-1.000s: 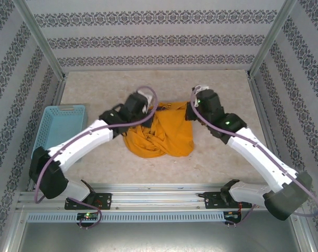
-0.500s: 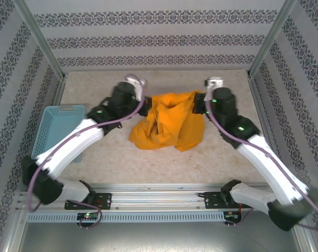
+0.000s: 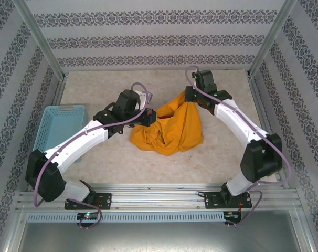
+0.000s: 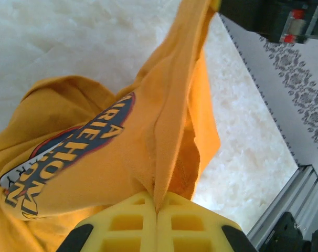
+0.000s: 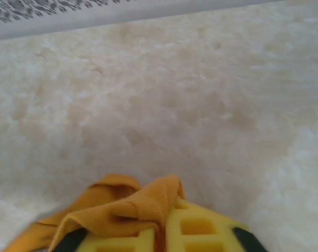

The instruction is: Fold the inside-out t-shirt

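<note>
Fingers of left gripper (image 4: 156, 209), bottom centre of its wrist view: pressed together on a ridge of inside-out t-shirt (image 3: 172, 128). right gripper (image 5: 160, 231): nearly closed, pinching a folded edge. Shirt bunched mid-frame in top view, strung between both. Dark emblem (image 4: 70, 152) outward. Blue basket (image 3: 64, 108) at left.

A pale beige bench (image 3: 222, 157) with a mottled, stone-like surface spans the enclosure; the back wall (image 3: 159, 31) is white, crossed by horizontal bands of dark floral pattern; the left wall (image 3: 12, 89) and right wall (image 3: 306, 89) carry the same bands; aluminium posts (image 3: 41, 39) rise at the far corners; a light blue slatted basket (image 3: 64, 108) sits at the bench's left edge; an aluminium rail (image 3: 159, 195) runs along the near edge, a perforated strip (image 3: 159, 216) just below it; the light is soft and even, without hard shadows.
</note>
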